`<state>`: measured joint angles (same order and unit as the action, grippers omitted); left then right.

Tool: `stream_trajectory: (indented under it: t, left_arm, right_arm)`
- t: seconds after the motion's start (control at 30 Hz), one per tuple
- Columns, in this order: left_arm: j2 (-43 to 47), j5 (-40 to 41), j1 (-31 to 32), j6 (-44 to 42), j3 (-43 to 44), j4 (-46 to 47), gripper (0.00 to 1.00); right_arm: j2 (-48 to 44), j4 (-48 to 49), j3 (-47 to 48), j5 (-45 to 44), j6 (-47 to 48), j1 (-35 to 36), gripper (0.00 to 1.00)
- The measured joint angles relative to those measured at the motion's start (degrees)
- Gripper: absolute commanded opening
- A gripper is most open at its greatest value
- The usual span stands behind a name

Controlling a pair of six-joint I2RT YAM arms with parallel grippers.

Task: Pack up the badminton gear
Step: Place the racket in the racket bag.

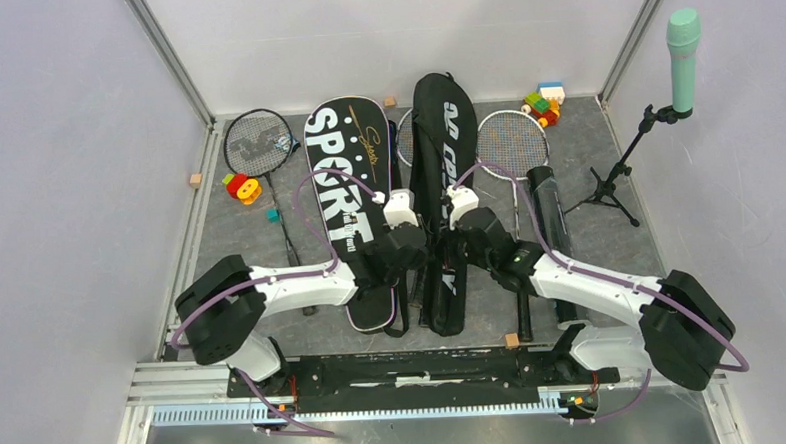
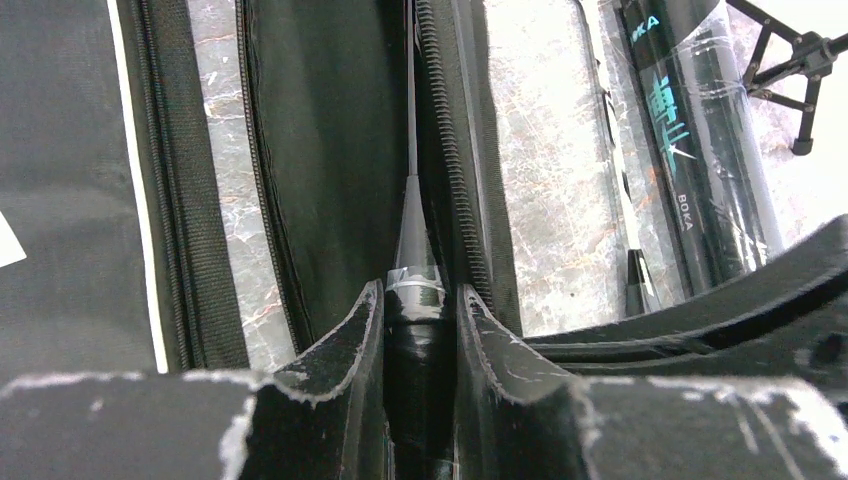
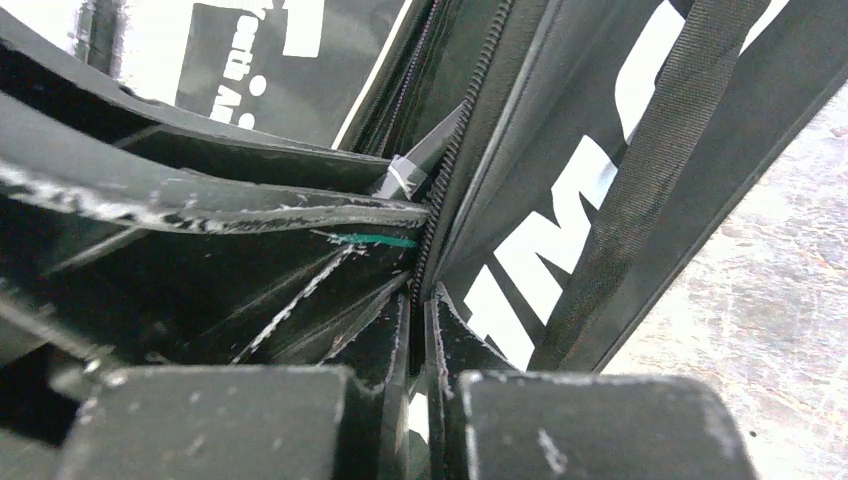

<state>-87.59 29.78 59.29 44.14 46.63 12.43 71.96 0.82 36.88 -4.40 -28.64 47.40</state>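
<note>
Your left gripper [image 2: 418, 300] clamped the racket [image 2: 412, 235] by its handle, with the shaft lying inside the open middle bag [image 2: 330, 150]. Your right gripper [image 3: 418, 305] was pinched narrow on the middle bag's zipper edge. The middle bag lay between the SPORT bag [image 1: 345, 184] and the tube [image 1: 547, 210].

Centre is jammed. The left pincer [image 2: 418, 300] grips the racket handle [image 2: 415, 335] inside the open CROSSWAY bag [image 1: 443, 130], with zip edges tight on both sides. The right pincer [image 3: 420, 300] is nipped on that bag's edge, hard against the left arm. The SPORT bag [image 1: 339, 184] walls off the left. There is bare worktop [image 1: 224, 229] beyond it, fenced by the left-hand racket [image 1: 257, 143] and toy blocks [image 1: 240, 187]. On the right, an open strip runs between the tube [image 1: 549, 210] and the microphone stand [image 1: 613, 182].
</note>
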Motion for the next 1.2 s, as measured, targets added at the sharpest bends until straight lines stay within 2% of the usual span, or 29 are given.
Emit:
stream_trajectory:
  t: [0.17, 0.4, 0.63, 0.67, 0.7, 0.77, 0.8, 0.97, 1.2]
  left_arm:
    - [-4.87, 3.5, 0.66, 1.31, 2.03, 2.21, 0.02]
    - [-12.04, 9.25, 2.14, 4.57, 3.32, 4.42, 0.02]
    - [-11.96, 15.23, 2.14, 10.91, 3.74, 5.25, 0.04]
    - [-11.89, 15.37, 2.12, 10.97, 3.93, 5.51, 0.13]
    - [-11.85, 15.15, 2.05, 10.97, 4.0, 5.86, 0.3]
    - [-11.56, 14.73, 2.05, 10.69, 3.98, 6.38, 0.47]
    - [-11.32, 14.1, 2.01, 10.01, 3.96, 6.36, 0.59]
    - [-8.31, 7.41, -0.98, 2.56, 2.89, 6.27, 0.99]
    - [2.32, -0.24, -2.6, -4.48, 1.25, -0.42, 1.0]
  right_arm:
    - [-3.41, 1.22, -2.1, 1.73, -0.9, -2.73, 0.0]
    - [-9.09, 8.83, -6.75, 4.59, -9.55, -4.35, 0.0]
    - [-12.83, 13.33, -8.81, 4.68, -16.46, -4.52, 0.0]
    - [-13.25, 13.35, -8.81, 4.5, -16.74, -4.52, 0.0]
    - [-13.81, 13.2, -8.81, 4.57, -16.81, -4.52, 0.0]
    - [-14.21, 12.85, -8.76, 4.42, -16.76, -4.57, 0.0]
    - [-14.6, 12.26, -8.66, 4.35, -16.48, -4.57, 0.0]
    - [-17.05, 6.38, -6.25, 4.76, -14.69, -3.98, 0.0]
    - [-19.58, 3.82, -3.34, 5.84, -13.46, -2.54, 0.0]
